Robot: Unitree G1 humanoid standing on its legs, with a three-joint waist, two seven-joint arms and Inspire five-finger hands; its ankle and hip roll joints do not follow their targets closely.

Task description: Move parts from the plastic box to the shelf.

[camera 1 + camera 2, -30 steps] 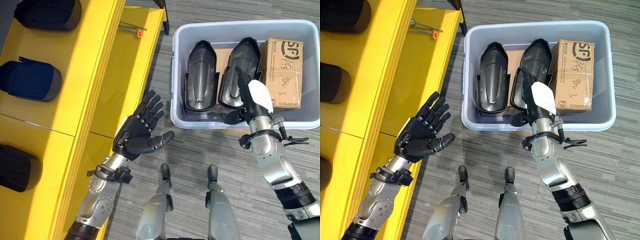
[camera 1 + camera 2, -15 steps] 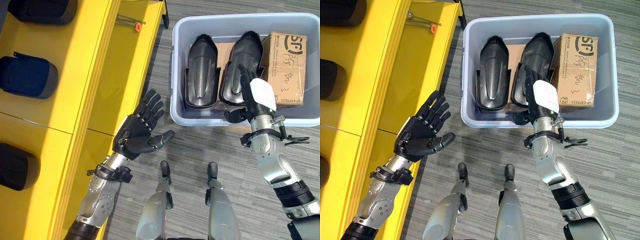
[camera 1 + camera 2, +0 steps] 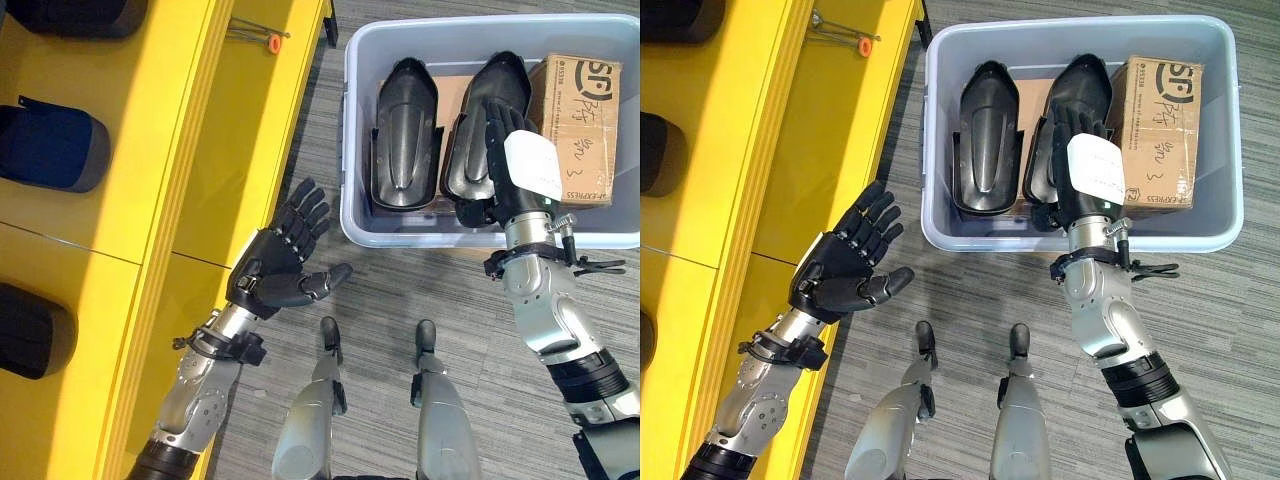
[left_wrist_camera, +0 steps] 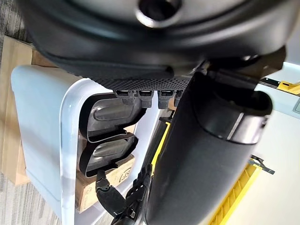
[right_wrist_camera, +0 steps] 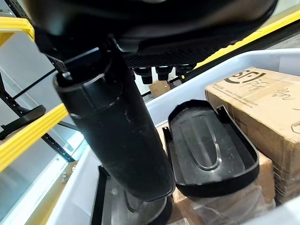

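Observation:
A pale grey plastic box [image 3: 400,232] stands on the carpet. It holds two black moulded parts side by side, the left part [image 3: 405,135] and the right part [image 3: 468,160], beside a cardboard box [image 3: 585,100]. My right hand [image 3: 528,170] is open, its fingers straight over the right part just inside the box's front wall. Its wrist view shows a black part [image 5: 211,150] past the straight thumb [image 5: 117,140]. Whether the hand touches the part is unclear. My left hand [image 3: 270,270] is open, palm up, between the yellow shelf [image 3: 160,150] and the box.
On the shelf lie a dark blue part [image 3: 50,145], a black part [image 3: 35,330] and another black part [image 3: 80,15] at the top. A thin tool with an orange tip [image 3: 268,42] rests on the shelf's lower board near the box.
My right hand has reached further into the box, over the right black part. The view has shifted a little. The left hand has stayed where it was.

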